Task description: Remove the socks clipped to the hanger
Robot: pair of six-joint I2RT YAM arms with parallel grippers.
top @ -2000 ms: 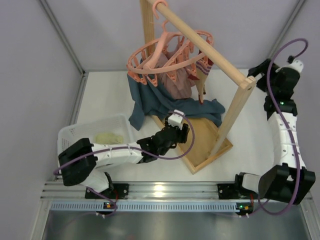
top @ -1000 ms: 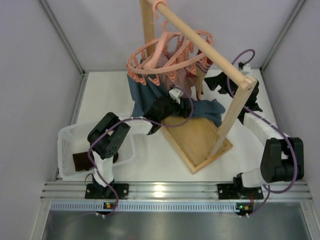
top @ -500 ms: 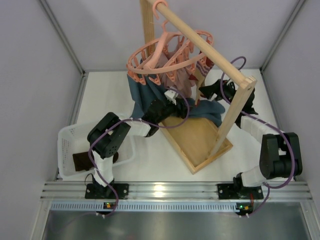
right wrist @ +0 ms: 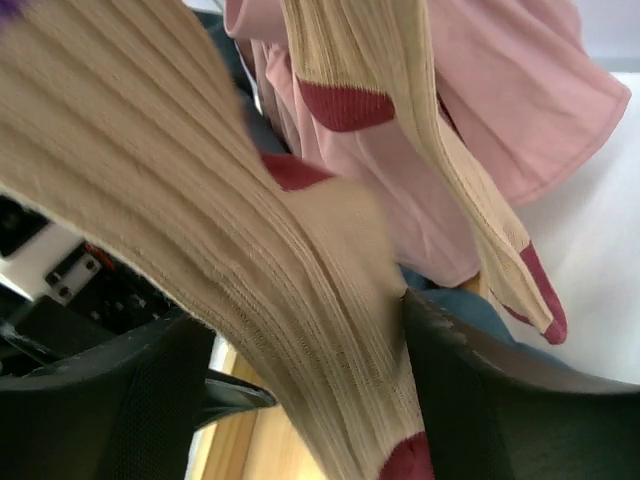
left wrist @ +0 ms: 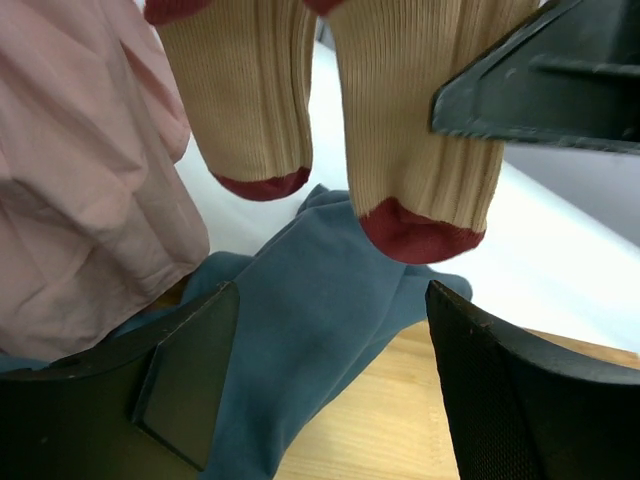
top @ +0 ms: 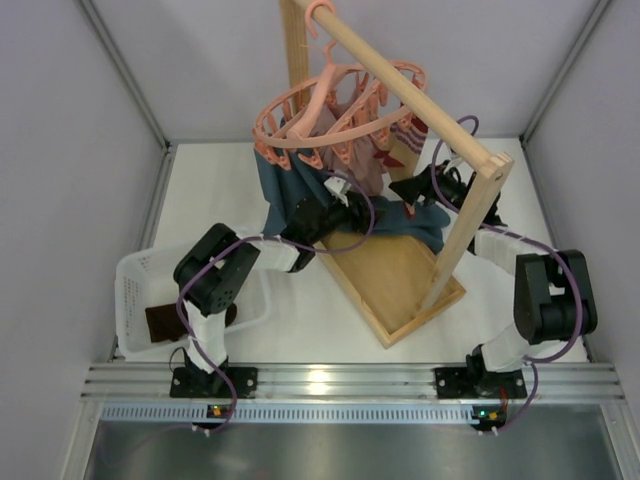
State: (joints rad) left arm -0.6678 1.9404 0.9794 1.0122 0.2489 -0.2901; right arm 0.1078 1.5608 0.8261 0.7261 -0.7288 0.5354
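**Both grippers up among the hanging socks**

From above: the salmon-pink round hanger [top: 300, 143], a double ring lined with little pegs, hangs by its hook from the wooden rack [top: 400, 85]. The socks [top: 403, 140] dangle at its right side, next to a dusty-pink garment [top: 360, 170]. A blue-grey cloth [top: 405, 218] trails down onto the rack's base. The left gripper [top: 352, 205] sits low under the ring, and the right gripper [top: 402, 188] is just beside the socks. Over on the left, the white basket [top: 122, 300] holds one dark brown sock [top: 165, 322].

Left wrist now: two cream ribbed socks with dark red toes hang side by side. The pink garment is to their left and the blue cloth lies below. The left gripper's jaws are wide apart with nothing between them.

Right wrist: one cream sock, close and blurred, runs slantwise from the upper left down between the two fingers [right wrist: 500, 400]. A second sock with a red heel and toe hangs beyond it against the pink garment. The jaws stand either side of that near sock, but I cannot tell whether they are pinching it.
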